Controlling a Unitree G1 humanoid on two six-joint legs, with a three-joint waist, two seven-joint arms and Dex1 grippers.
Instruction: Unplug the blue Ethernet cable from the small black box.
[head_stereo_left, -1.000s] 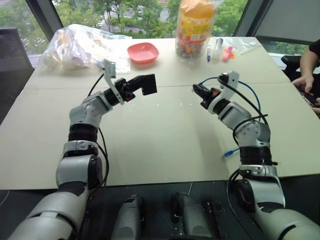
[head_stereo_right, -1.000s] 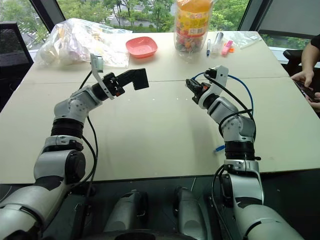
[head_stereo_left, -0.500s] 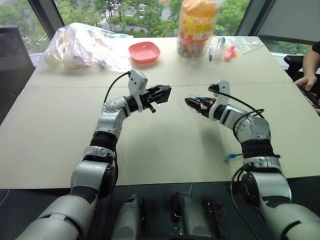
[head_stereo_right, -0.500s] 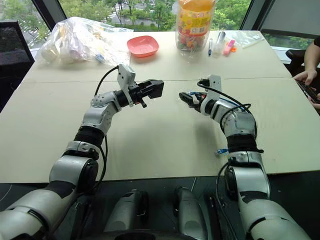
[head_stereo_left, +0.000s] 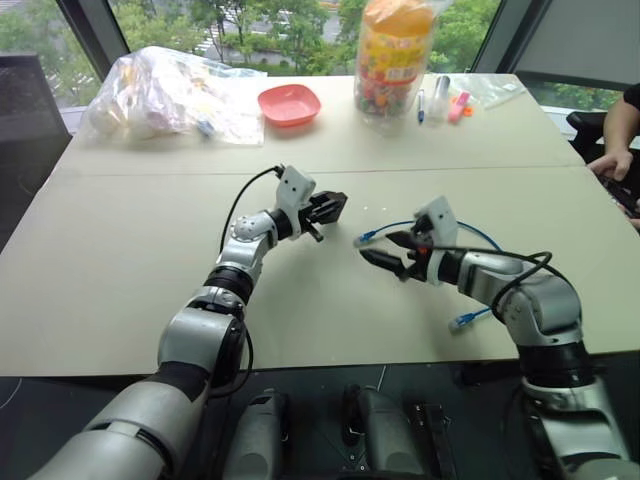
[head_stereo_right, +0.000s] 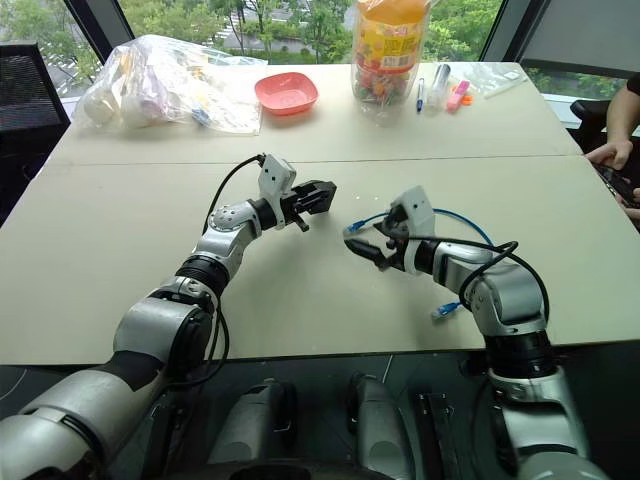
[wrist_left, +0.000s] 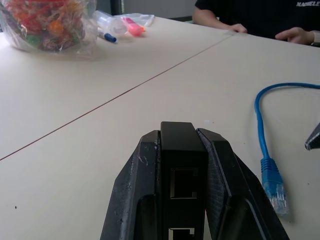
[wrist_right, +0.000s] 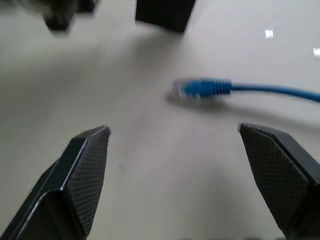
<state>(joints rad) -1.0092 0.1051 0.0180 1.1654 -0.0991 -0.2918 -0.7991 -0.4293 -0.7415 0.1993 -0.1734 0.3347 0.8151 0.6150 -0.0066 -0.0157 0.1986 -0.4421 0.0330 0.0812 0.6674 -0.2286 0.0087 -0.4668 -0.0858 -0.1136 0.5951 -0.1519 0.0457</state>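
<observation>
The left gripper (wrist_left: 182, 165) has its jaws clamped on the small matte-black square box (wrist_left: 181, 167); the right gripper (wrist_right: 175, 150) spreads its jaws wide, empty, the thin light-blue Ethernet cable (wrist_right: 205, 88) lying loose on the bench (head_stereo_left: 300, 300) at their twelve o'clock.

Head pair: high, looking forward and down over table (head_stereo_left: 120, 250). Wrist cameras: low, close to tabletop, each sighting along own fingers. All views share blue cable (wrist_left: 265, 150) plug.

Blue Ethernet cable (head_stereo_right: 470, 222) lies unplugged beside the spread right hand (head_stereo_right: 372, 240).
</observation>
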